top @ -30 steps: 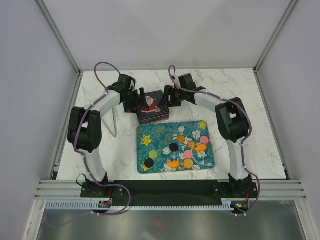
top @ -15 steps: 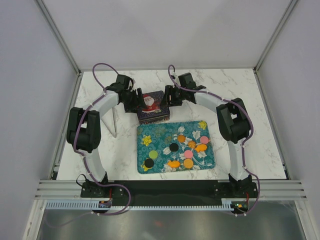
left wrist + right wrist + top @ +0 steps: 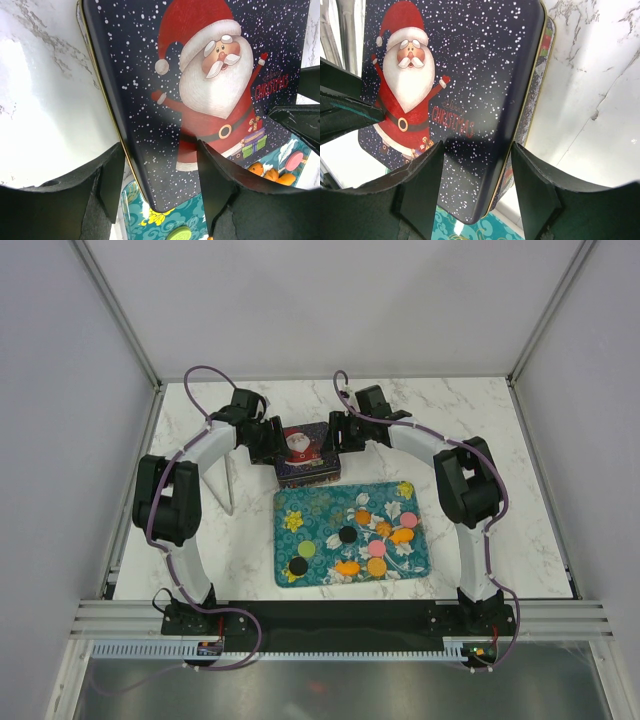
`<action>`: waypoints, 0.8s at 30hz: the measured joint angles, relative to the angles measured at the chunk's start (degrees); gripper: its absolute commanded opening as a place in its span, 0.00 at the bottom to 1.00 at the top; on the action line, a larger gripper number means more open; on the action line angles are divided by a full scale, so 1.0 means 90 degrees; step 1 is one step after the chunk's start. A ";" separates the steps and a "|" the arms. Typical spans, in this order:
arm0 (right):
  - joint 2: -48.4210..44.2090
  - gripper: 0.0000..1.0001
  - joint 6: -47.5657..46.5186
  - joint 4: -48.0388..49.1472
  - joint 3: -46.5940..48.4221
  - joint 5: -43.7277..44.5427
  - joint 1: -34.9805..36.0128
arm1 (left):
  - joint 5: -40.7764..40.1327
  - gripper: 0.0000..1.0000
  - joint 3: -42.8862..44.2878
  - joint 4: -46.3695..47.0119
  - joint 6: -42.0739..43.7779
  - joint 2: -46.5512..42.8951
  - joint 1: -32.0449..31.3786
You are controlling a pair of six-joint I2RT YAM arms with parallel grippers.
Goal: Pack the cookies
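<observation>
My left gripper [image 3: 159, 150] and right gripper [image 3: 477, 147] straddle the Santa lid [image 3: 210, 60], grip unclear to me; the cookies [image 3: 376, 566] look light, stiff, brittle, best pinched across their rims.

Santa lid [image 3: 455, 75], apparently in right gripper [image 3: 477, 146]

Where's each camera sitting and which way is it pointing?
Top external: above, behind the bases, looking down on the marble table; both arms show.
Left wrist: on left arm, facing down at the Santa tin; own fingers show.
Right wrist: same tin from its other side; own fingers show.
Wrist views share the tin and teal tray.
</observation>
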 measured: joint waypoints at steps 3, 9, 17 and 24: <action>-0.0027 0.66 -0.0075 -0.0005 0.0000 0.0063 0.0029 | 0.0000 0.64 0.0000 -0.0002 0.0002 -0.0002 0.0010; -0.0032 0.67 -0.0153 -0.0010 0.0005 0.0121 0.0066 | -0.0002 0.71 0.0000 -0.0012 0.0007 -0.0002 0.0007; -0.0032 0.72 -0.0172 -0.0019 0.0012 0.0155 0.0124 | 0.0000 0.79 0.0000 -0.0002 0.0007 -0.0002 0.0012; 0.0051 0.74 -0.0170 -0.0287 0.0386 -0.0019 0.0058 | 0.0015 0.79 -0.0027 0.0017 0.0000 -0.0002 0.0024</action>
